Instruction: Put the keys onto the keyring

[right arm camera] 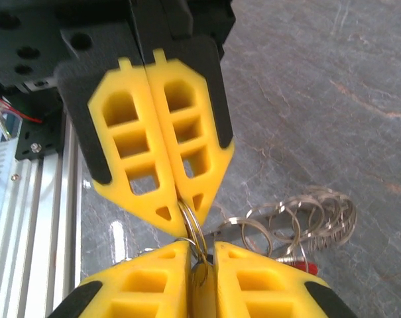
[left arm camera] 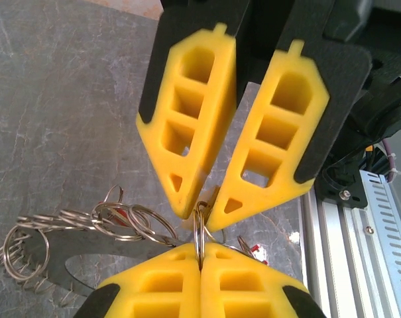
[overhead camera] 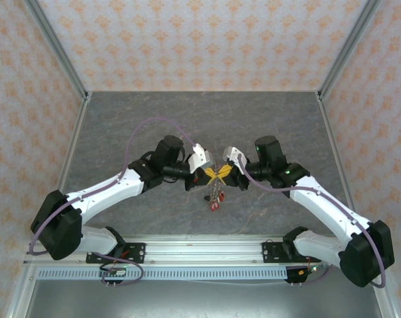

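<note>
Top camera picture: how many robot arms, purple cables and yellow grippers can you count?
White-and-black robot arms: 2
Purple cables: 2
Yellow two-finger grippers: 2
Total: 6

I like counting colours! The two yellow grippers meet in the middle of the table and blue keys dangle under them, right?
Not blue: the keys dangling under the left gripper and right gripper have red heads, as the top external view shows. The rest is right.

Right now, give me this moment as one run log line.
left gripper: shut on split ring | right gripper: tips at same ring, grip unclear | keys: clustered beside grippers
</note>
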`<action>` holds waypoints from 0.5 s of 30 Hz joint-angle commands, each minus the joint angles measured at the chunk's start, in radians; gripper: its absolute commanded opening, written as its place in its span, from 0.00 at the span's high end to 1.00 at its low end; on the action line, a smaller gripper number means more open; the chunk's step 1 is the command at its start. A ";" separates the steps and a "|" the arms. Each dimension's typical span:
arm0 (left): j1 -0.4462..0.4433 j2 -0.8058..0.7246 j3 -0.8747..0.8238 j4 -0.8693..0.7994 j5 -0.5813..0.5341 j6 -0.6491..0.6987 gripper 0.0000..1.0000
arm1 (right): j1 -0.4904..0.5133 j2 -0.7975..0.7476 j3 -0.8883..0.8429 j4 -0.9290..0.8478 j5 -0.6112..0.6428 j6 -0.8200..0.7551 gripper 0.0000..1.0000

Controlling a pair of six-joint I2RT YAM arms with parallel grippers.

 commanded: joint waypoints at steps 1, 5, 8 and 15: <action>-0.006 -0.024 0.031 0.052 0.002 0.005 1.00 | 0.004 0.014 0.012 -0.093 0.063 -0.052 0.85; -0.006 -0.025 0.023 0.056 -0.005 0.006 1.00 | 0.003 0.007 -0.014 -0.088 0.066 -0.039 0.85; -0.006 -0.023 0.019 0.059 -0.007 0.005 1.00 | 0.003 0.006 -0.018 -0.086 0.062 -0.025 0.85; -0.005 -0.022 0.019 0.038 -0.021 0.019 1.00 | 0.003 -0.080 -0.002 -0.085 0.091 -0.005 0.79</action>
